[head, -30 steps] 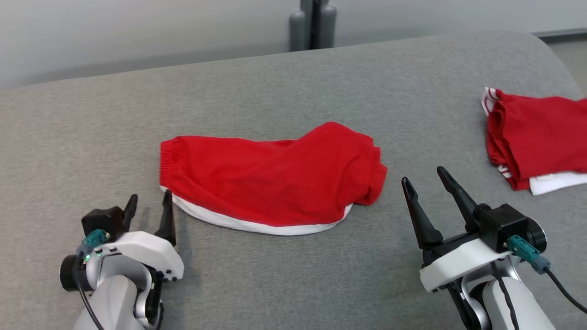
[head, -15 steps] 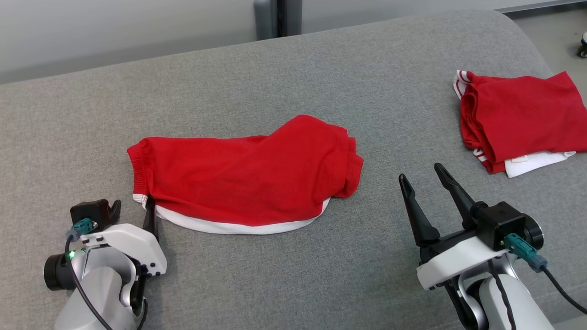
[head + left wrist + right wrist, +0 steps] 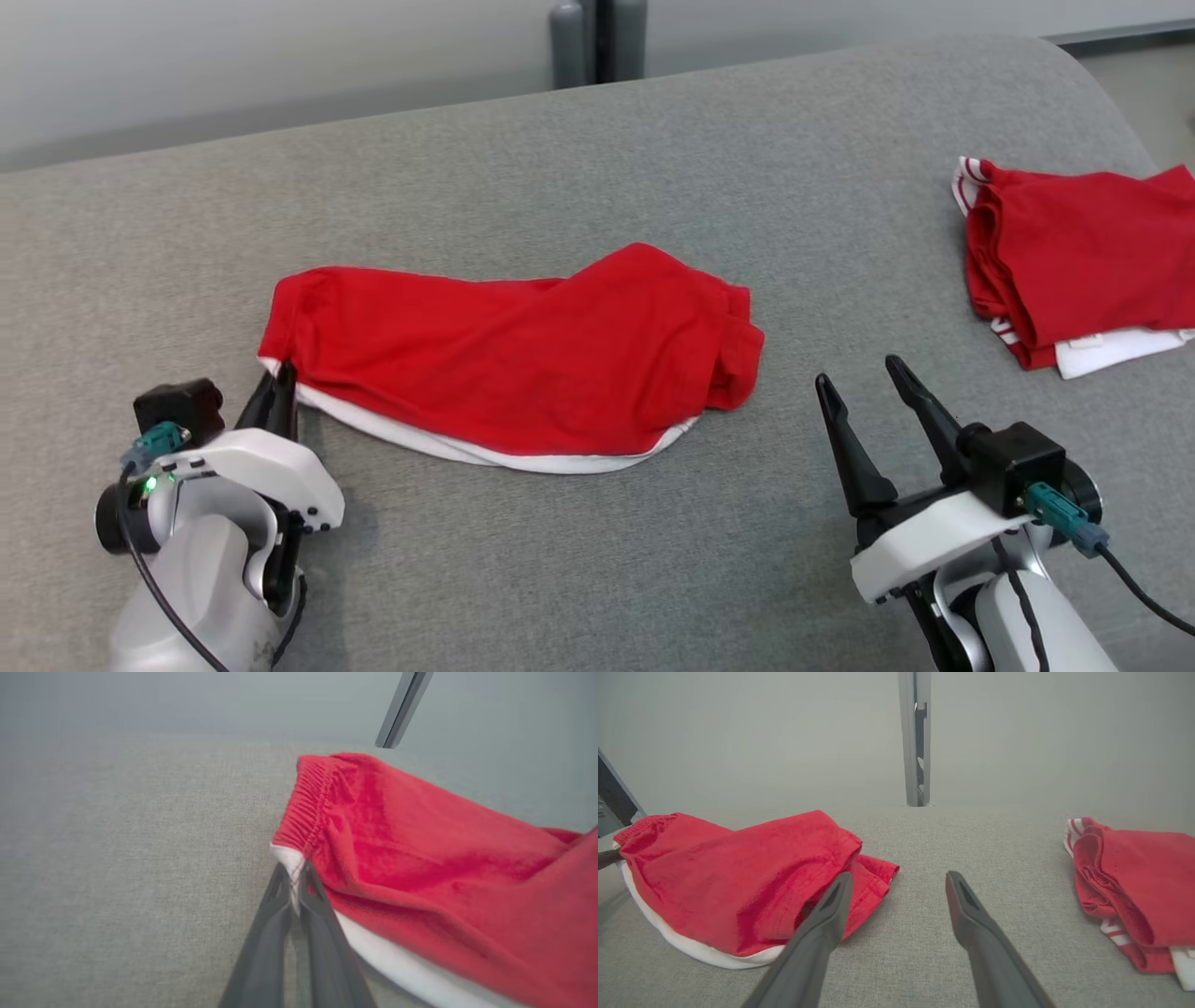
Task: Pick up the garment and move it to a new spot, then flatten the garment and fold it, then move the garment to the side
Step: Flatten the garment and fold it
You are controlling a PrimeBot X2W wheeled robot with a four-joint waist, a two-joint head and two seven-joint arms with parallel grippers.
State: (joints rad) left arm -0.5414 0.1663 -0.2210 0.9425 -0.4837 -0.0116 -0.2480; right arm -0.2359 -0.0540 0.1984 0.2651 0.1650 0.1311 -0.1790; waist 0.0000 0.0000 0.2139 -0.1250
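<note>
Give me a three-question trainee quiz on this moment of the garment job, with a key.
1. True or false: the left gripper is shut on the waistband corner of the crumpled red fabric garment with white trim.
2. Pick one: the right gripper is A) open, apart from the garment; B) shut on the garment; C) pressing the garment flat.
3. Short answer: what lies at the right end of the grey woven fabric surface?
Key: 1 true. 2 A. 3 a folded pile of red and white cloth.
</note>
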